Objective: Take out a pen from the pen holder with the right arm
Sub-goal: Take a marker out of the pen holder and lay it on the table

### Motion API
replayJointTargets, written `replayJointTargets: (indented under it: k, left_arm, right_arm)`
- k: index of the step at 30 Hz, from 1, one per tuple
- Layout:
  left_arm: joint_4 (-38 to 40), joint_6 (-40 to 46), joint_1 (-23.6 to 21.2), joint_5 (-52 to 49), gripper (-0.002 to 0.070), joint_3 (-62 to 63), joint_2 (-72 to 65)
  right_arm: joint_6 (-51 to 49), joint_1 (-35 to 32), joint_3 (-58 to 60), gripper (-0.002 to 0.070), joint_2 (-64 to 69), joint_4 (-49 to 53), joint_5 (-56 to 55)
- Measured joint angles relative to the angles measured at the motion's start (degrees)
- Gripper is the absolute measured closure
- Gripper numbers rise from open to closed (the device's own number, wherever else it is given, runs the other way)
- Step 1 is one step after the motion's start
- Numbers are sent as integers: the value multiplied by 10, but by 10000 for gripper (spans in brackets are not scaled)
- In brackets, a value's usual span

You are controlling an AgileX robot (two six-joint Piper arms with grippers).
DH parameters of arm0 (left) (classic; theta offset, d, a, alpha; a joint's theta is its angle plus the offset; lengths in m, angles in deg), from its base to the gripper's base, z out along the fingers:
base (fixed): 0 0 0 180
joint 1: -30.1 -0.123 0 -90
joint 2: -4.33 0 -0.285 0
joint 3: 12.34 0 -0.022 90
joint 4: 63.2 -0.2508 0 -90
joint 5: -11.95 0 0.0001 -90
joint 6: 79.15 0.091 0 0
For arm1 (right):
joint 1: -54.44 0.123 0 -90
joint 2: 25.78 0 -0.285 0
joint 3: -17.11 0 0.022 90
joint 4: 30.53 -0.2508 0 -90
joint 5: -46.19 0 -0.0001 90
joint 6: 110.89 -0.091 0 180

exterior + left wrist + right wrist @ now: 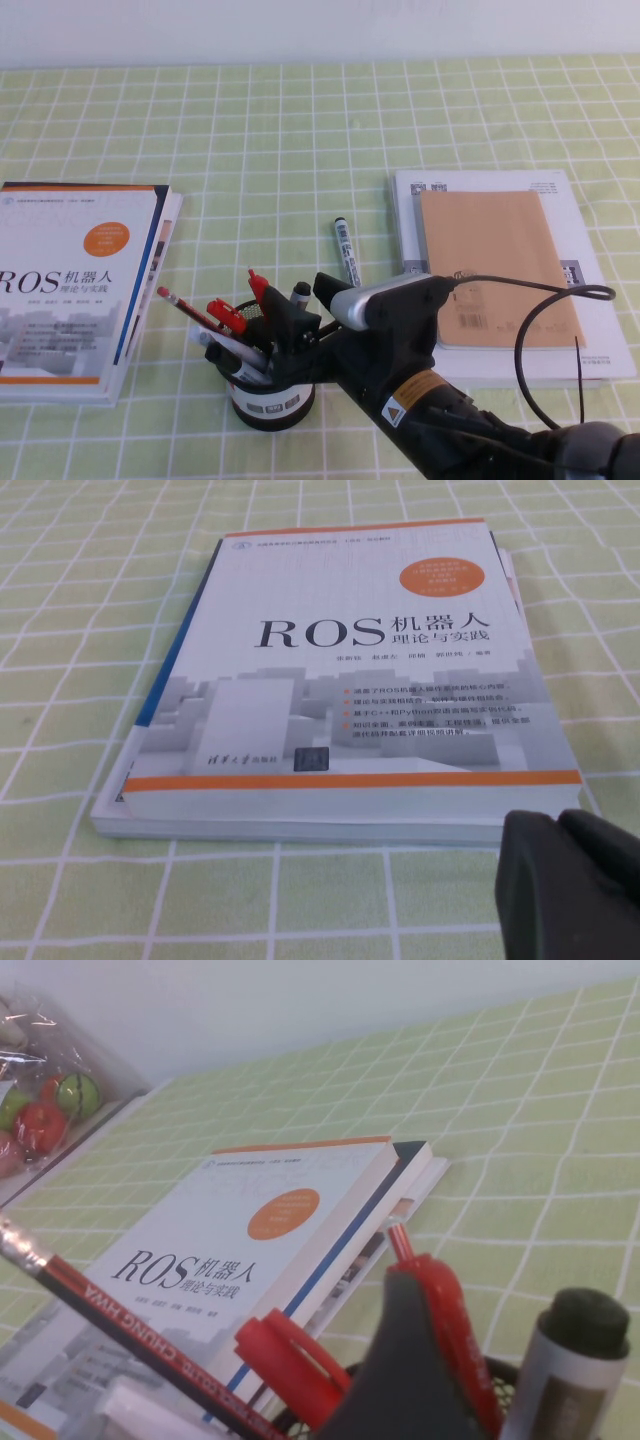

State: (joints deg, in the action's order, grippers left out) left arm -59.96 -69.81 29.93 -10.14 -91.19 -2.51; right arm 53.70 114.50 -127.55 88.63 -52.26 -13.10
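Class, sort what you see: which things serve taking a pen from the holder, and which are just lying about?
Job:
- black mesh pen holder
- red plastic pens standing in it
- right pincer, open over the holder

Lying about:
- white ROS book stack
- tan notebook on white book
- loose black-capped marker
- left pincer, beside the ROS book

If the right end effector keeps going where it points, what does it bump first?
Probably the red pen in the pen holder: the right end effector is right beside it, though depth is unclear. Beyond lies the ROS book. The left end effector sits by that book.
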Motion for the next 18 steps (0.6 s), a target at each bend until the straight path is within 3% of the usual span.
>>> replayJointTargets:
  k: [18]
  left_arm:
    - [0,0,0,0,681,0,0]
  right_arm:
    - [0,-3,0,246,22,0,-11]
